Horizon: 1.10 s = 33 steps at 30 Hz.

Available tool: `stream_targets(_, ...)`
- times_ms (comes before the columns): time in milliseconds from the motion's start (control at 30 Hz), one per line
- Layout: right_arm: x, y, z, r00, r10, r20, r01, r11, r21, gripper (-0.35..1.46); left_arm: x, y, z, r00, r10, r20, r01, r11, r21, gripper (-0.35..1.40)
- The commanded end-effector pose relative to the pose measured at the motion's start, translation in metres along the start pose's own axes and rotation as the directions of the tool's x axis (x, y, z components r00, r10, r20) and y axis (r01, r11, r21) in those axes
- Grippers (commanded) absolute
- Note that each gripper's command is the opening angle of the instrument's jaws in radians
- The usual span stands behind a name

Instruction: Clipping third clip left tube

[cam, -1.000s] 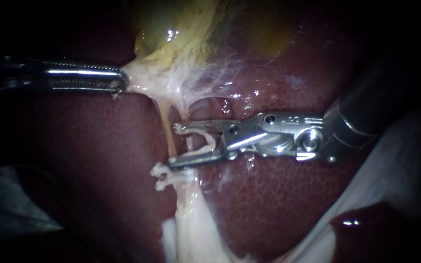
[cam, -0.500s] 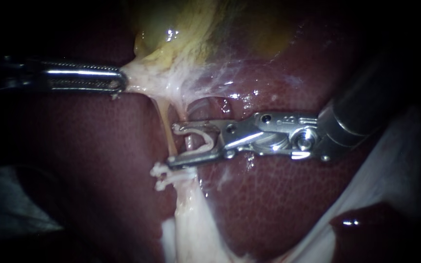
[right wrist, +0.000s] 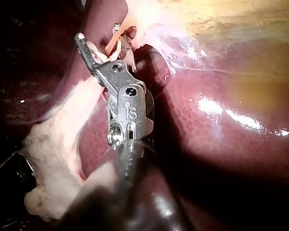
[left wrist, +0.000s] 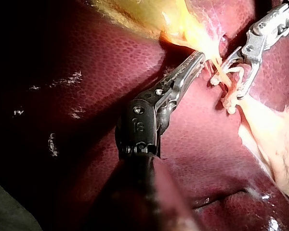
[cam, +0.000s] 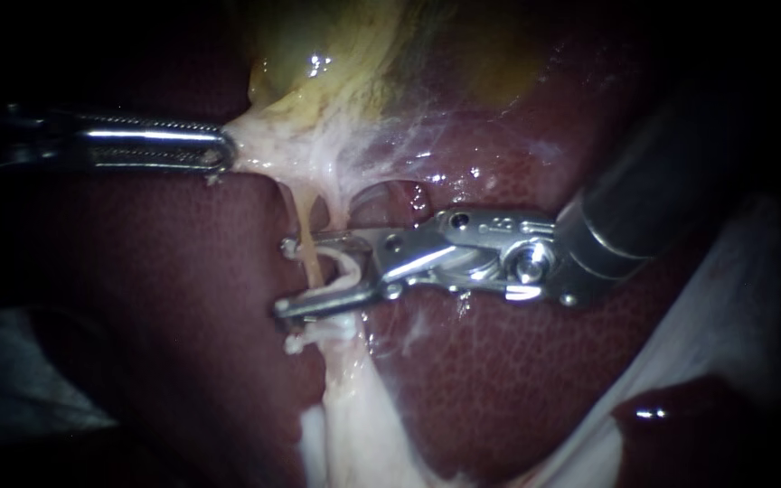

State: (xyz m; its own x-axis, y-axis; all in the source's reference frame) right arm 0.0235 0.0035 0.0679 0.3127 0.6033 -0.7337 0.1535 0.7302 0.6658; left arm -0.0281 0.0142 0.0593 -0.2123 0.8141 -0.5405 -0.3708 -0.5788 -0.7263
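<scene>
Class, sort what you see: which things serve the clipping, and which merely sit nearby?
In use: right instrument, loaded clip, left tube, left instrument gripping pale tissue.
Merely nearby: liver, gallbladder, placed clips on the tube.

Silver serrated left tool (cam: pixel 221 149), screw-jointed right tool (cam: pixel 284 276), dark shafts (cam: pixel 644 199).

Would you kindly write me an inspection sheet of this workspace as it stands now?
Surface: liver, dark red and wet; gallbladder above it.
Job's things: tube between the right jaws; loaded clip, open; set clip on the tube just below.
Clutter: nothing seen.
Instruments: left instrument shut on white tissue; right instrument jaws apart, straddling the tube, carrying the loaded clip.
Cables: nothing seen.
Surroundings: pale tissue sheet lower right; dark elsewhere.
</scene>
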Motion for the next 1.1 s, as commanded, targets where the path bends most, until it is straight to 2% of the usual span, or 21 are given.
stream_targets(33,0.0001,0.0001,0.0001,1.000,-0.001,-0.003,0.001,1.000,0.000,0.49,0.0000,0.0000,0.0000,1.0000,0.000,0.000,0.000,1.000,0.001,-0.35)
stream_targets(500,0.0013,0.0007,0.0015,0.999,0.004,-0.040,-0.003,1.000,0.017,0.49,0.0000,0.0000,0.0001,1.0000,0.000,0.000,0.000,1.000,0.001,-0.35)
stream_targets(633,0.0020,0.0004,0.0013,0.999,0.006,-0.051,-0.005,1.000,0.024,0.49,0.0000,0.0000,0.0001,1.0000,0.000,0.000,0.000,1.000,0.001,-0.35)
stream_targets(900,0.0041,-0.0006,0.0006,0.994,0.040,-0.105,-0.035,0.998,0.050,0.49,0.0000,0.0000,0.0001,1.0000,0.000,0.000,0.000,1.000,0.001,-0.35)
stream_targets(1100,0.0052,-0.0014,0.0003,0.991,0.068,-0.117,-0.058,0.995,0.086,0.47,0.0000,0.0000,0.0001,1.0000,0.000,0.000,0.000,1.000,0.001,-0.35)
